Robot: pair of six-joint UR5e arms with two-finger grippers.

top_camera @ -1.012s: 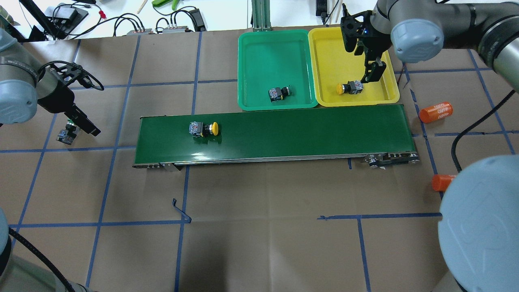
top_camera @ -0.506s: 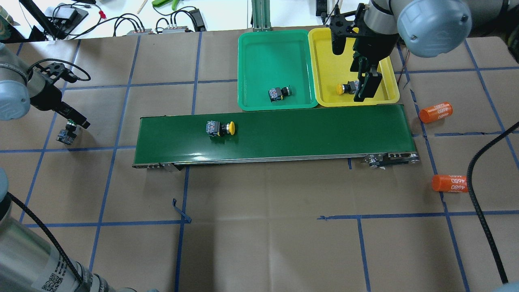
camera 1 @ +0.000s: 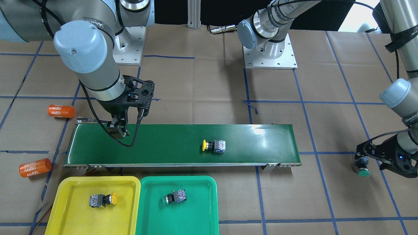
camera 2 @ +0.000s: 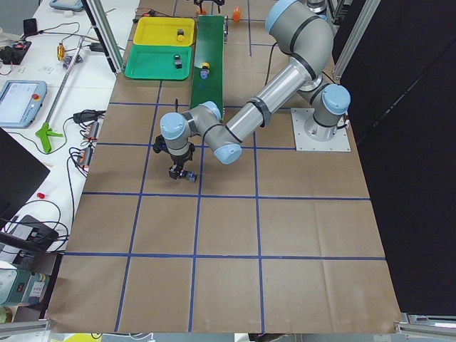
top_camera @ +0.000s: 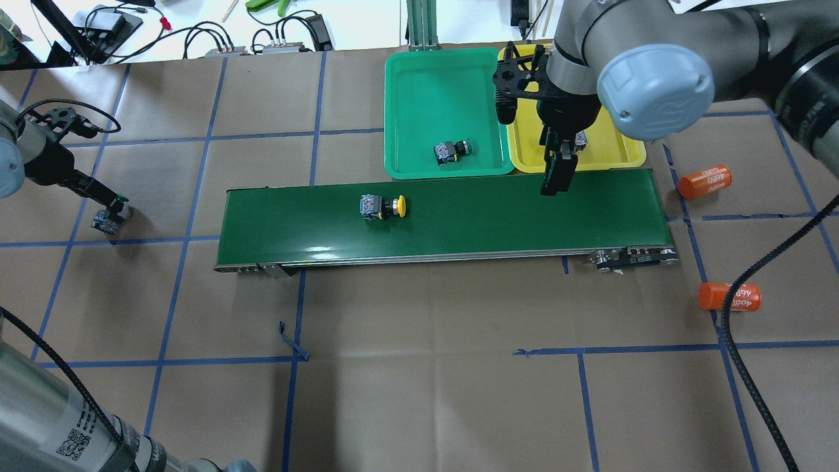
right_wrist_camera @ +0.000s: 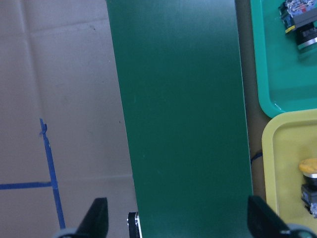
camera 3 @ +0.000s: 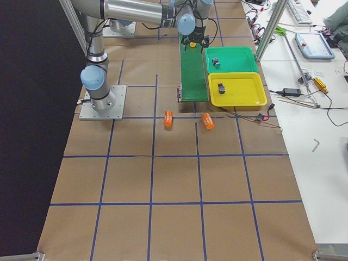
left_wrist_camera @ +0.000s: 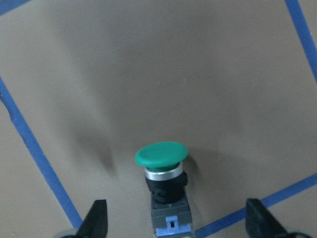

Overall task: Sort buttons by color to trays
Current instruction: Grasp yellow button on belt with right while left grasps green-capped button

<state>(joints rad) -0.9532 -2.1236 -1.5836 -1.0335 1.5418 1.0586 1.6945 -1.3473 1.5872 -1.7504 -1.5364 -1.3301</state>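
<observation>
Buttons: yellow button (top_camera: 383, 207) lying on belt (top_camera: 491, 210).
Left hand (left_wrist_camera: 177, 220): wide open, above green button (left_wrist_camera: 162, 158) on surface (left_wrist_camera: 198, 74).
Right hand (right_wrist_camera: 177, 218): wide open, empty, above belt.

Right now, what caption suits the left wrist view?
A green button on the taped brown table, framed by the open left gripper.

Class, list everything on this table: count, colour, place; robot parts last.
Conveyor belt: one, dark green, on the table.
Trays: two, yellow tray and green tray, adjoining, beside the belt.
Buttons: four; yellow button on the belt, yellow button in the yellow tray, green button in the green tray, green button on the table.
Cylinders: two, orange, on the table near the belt's end.
Left gripper: black, open, above that last button.
Right gripper: black, open, empty, above the belt.
</observation>
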